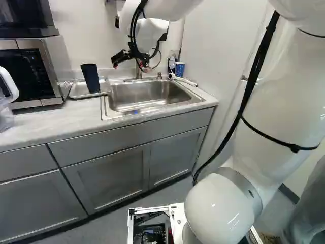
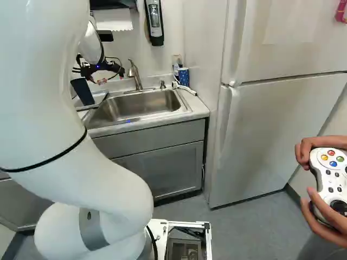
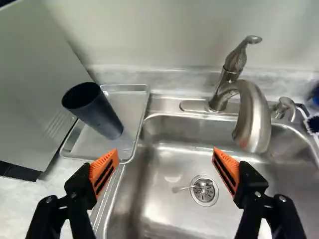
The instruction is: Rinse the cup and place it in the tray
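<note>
Bright light, soft glare in sink (image 3: 164,172)

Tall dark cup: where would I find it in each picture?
Left base view: the cup, toward the left, on a shallow metal tray.
Right base view: at the left, beside the white robot arm.
Wrist view: on the tray, ahead of the black hand.
Shared landmark: the stainless-steel sink, beside the tray in all three.

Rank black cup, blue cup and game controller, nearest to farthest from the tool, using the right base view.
1. Black cup, in the tray.
2. Blue cup, behind the sink's far corner.
3. Game controller, at the right.
</note>
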